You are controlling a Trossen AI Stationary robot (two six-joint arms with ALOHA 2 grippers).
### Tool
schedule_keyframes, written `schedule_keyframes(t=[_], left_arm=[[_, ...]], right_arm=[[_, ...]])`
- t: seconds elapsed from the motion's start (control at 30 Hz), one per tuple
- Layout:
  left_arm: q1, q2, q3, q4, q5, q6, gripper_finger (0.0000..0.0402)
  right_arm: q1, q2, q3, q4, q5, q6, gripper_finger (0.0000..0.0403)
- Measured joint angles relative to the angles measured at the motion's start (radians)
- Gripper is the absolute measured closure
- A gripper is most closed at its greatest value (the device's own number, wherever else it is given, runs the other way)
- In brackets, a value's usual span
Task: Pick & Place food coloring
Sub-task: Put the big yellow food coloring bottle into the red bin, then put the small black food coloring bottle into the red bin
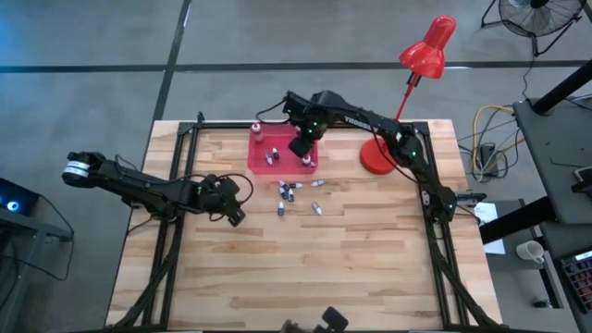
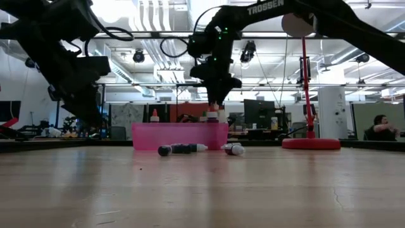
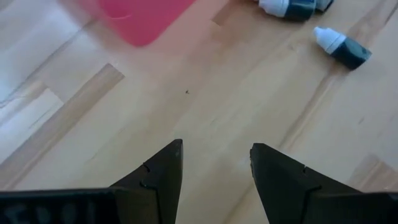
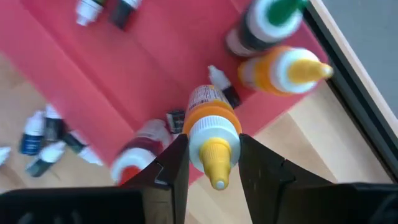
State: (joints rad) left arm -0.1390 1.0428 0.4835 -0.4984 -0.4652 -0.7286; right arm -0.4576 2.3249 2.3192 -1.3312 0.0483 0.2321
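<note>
Left end effector (image 1: pixel 233 213): two dark, matte, wedge-shaped fingers (image 3: pixel 158 177), spread apart with bare wood between them, pinching nothing. It hovers low over the counter (image 1: pixel 305 268), a butcher-block top of pale, glued wooden strips. Ahead of it and well apart lie loose food coloring bottles (image 1: pixel 289 192), small dark cylinders with white tapered caps, on their sides on the wood; one (image 3: pixel 342 48) lies alone, just beside the others.

Tray (image 1: pixel 261 159): flat, pink-red, translucent plastic, shallow-walled, rectangular. It sits beyond the loose bottles and directly beneath the right end effector.

Right end effector (image 1: pixel 302 144): dark fingers (image 4: pixel 168 165) pressed against an orange-bodied food coloring bottle (image 4: pixel 212 134) with a white collar and yellow pointed tip, gripped at the cap end, held above the tray. Just beyond it in the tray stand an orange-and-white bottle with yellow tip (image 4: pixel 283 68) and a dark bottle with green cap (image 4: pixel 264 25); a red-and-white bottle (image 4: pixel 138 152) stands just beside the left finger.

Lamp (image 1: pixel 421 65): glossy red shade, thin stem, round red base, well to the right of the right end effector.
</note>
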Motion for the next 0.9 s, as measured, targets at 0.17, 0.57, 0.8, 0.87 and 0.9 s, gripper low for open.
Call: schedule_keyframes(t=[0.17, 0.57, 0.8, 0.87, 0.9], left_arm=[[0.001, 0.000, 0.000, 0.002, -0.033, -0.014, 0.0241], [0.002, 0.000, 0.000, 0.010, -0.097, -0.013, 0.0241], [0.002, 0.000, 0.000, 0.010, -0.097, -0.013, 0.0241], [0.002, 0.000, 0.000, 0.010, -0.097, -0.013, 0.0241], [0.002, 0.000, 0.000, 0.011, -0.097, -0.013, 0.0241]], right_arm=[[-0.012, 0.003, -0.021, -0.018, -0.040, -0.006, 0.0299], [-0.012, 0.003, -0.076, 0.003, -0.079, -0.026, 0.0247], [-0.012, 0.002, -0.036, 0.009, -0.075, -0.027, 0.0248], [-0.012, 0.002, -0.015, 0.005, -0.075, -0.030, 0.0248], [-0.012, 0.002, -0.002, 0.001, -0.075, -0.031, 0.0248]])
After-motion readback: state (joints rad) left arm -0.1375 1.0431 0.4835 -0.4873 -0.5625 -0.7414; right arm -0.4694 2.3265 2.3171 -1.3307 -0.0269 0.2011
